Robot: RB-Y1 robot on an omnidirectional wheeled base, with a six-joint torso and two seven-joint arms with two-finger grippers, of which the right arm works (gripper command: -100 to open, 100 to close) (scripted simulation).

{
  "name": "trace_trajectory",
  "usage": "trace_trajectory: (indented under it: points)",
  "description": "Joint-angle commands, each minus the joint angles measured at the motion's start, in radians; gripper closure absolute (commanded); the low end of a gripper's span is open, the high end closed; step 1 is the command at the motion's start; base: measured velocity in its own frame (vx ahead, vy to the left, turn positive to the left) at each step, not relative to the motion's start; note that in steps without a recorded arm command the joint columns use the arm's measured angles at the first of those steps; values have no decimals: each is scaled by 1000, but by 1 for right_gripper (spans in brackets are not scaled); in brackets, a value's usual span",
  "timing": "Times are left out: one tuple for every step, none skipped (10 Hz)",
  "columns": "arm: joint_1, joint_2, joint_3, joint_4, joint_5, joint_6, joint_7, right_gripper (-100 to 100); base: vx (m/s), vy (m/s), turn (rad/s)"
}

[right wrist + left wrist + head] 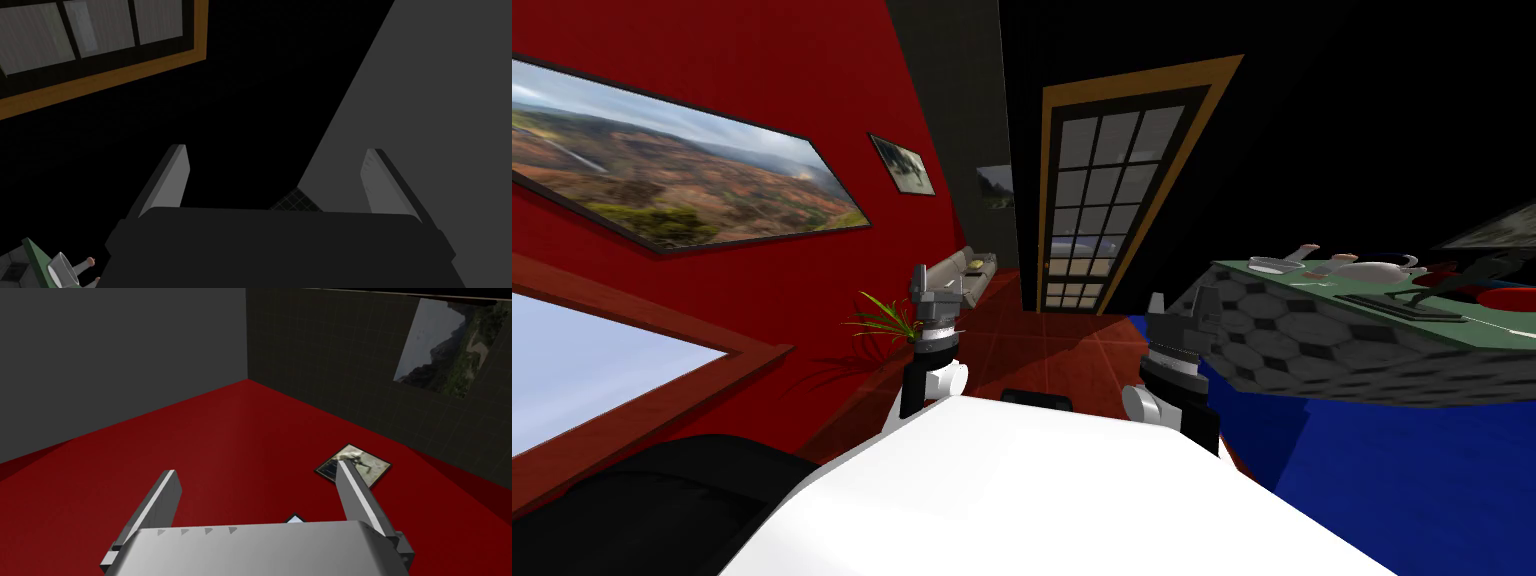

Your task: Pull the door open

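Note:
The door (1102, 200) stands far ahead across the floor. It is dark with a grid of glass panes, set in an orange-brown frame in a black wall, and looks closed. Both arms are raised in front of my chest, well short of it. My left gripper (932, 283) is open with nothing between its fingers, as the left wrist view confirms (256, 469). My right gripper (1180, 308) is also open and empty (275, 150). In the right wrist view, a corner of the door's panes and frame (100, 75) lies beyond the fingers.
A counter (1312, 345) with a hexagon-tiled side and a green top carrying dishes juts in close at my right. A potted plant (887, 320) and a sofa (967, 275) stand along the red wall at left. Red-brown floor (1052, 340) runs to the door.

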Motion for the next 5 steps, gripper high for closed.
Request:
trace_trajectory:
  points:
    - [-4, -13, 9, 29, -23, -10, -31, -100, 77, -69, 150]
    - [-5, -16, 11, 37, -29, -13, -39, -100, 163, 16, 53]
    - [-7, -22, 16, 52, -41, -18, -55, -100, 166, 54, 52]
    - [-9, -29, 21, 70, -55, -25, -74, -100, 173, 33, 80]
    - [-12, -36, 28, 92, -71, -32, -97, -100, 193, 38, 107]
